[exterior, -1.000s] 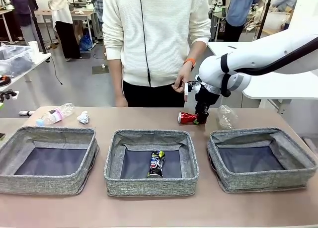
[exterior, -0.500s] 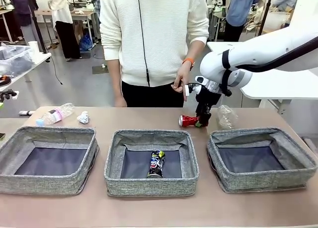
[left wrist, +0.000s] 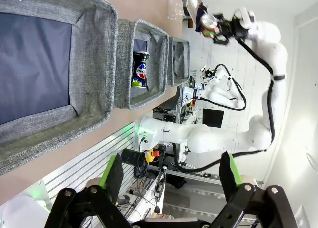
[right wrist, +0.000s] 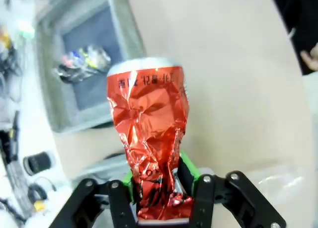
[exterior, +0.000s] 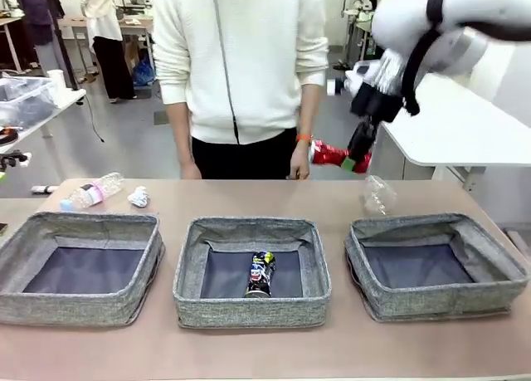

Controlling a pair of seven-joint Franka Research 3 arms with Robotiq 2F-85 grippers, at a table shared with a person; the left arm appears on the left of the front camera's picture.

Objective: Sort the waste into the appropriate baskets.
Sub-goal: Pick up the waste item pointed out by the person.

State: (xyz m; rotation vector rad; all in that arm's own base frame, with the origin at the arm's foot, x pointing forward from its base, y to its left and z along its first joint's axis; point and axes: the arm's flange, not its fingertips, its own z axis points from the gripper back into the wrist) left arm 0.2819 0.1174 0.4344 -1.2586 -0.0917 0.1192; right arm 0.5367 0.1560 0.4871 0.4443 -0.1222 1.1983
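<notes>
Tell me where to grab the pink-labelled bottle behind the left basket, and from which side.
Take the pink-labelled bottle across its labelled middle, from straight above. It lies on its side on the table, blue cap toward the table's left edge, so close across its long axis. Stay clear of the paper wad near its base.

You've got can (exterior: 260, 273) in middle basket (exterior: 249, 229); bottle (exterior: 93, 190) with wad (exterior: 138, 197) right of it behind left basket (exterior: 17, 265); second bottle (exterior: 376, 194) behind right basket (exterior: 440, 223).
</notes>
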